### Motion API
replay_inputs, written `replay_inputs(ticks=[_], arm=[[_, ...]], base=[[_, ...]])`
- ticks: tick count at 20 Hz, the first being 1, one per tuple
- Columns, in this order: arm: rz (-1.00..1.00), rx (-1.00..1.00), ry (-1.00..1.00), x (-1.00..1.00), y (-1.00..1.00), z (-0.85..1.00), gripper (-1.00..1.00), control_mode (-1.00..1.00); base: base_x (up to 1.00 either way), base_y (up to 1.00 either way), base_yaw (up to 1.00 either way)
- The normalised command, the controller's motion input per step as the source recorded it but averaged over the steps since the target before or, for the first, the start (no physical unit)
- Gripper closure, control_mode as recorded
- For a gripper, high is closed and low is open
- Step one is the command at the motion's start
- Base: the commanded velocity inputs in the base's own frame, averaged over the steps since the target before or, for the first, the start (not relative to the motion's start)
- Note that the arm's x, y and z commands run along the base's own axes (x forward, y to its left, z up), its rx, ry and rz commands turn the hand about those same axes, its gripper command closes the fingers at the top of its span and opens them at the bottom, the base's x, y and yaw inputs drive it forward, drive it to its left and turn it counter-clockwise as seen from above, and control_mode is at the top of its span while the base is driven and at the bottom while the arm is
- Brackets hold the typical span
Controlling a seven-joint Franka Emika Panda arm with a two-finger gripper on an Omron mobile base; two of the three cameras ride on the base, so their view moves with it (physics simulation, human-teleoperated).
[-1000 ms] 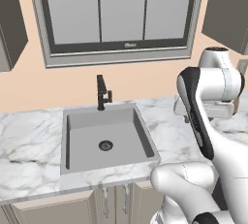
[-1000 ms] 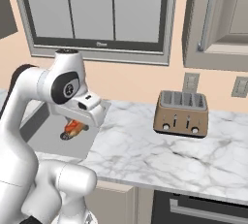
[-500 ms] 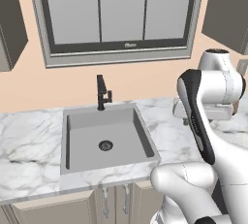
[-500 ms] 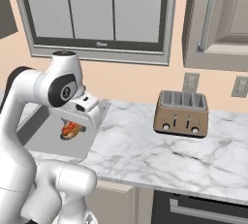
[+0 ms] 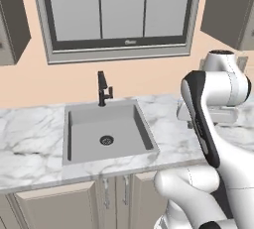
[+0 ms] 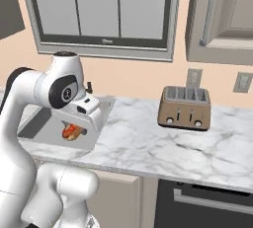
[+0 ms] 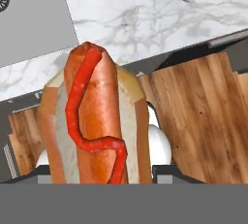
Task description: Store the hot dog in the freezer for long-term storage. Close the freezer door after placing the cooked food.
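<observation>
Hot dog [image 7: 94,121], a reddish sausage in a tan bun, is pinched in the gripper [image 6: 74,131], its long axis running straight out along the fingers. It hangs in the air by the counter's front edge, next to the sink [image 5: 106,129]. A toaster [image 6: 185,107] stands well to the right. No freezer is visible; carrying it there probably means turning away.

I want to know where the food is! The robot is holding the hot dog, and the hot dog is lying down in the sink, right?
Not quite. The hot dog isn't in the sink; the jaws hold it up in the air, as the hand view shows.
</observation>
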Motion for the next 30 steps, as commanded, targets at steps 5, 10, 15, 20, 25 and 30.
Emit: replay_inputs(ticks=[5, 10, 15, 20, 25, 30], arm=[[0.00, 0.00, 0.00, 0.00, 0.00, 0.00, 1.00, 1.00], [0.00, 0.00, 0.00, 0.00, 0.00, 0.00, 1.00, 1.00], [0.00, 0.00, 0.00, 0.00, 0.00, 0.00, 1.00, 1.00], [0.00, 0.00, 0.00, 0.00, 0.00, 0.00, 1.00, 1.00], [0.00, 0.00, 0.00, 0.00, 0.00, 0.00, 1.00, 1.00], [0.00, 0.00, 0.00, 0.00, 0.00, 0.00, 1.00, 1.00]], base=[[-0.94, -0.08, -0.10], [-0.83, -0.55, -0.39], [-0.25, -0.76, -0.54], [0.00, -0.54, -0.59], [0.31, -0.67, -0.53], [0.49, -0.83, -0.29]])
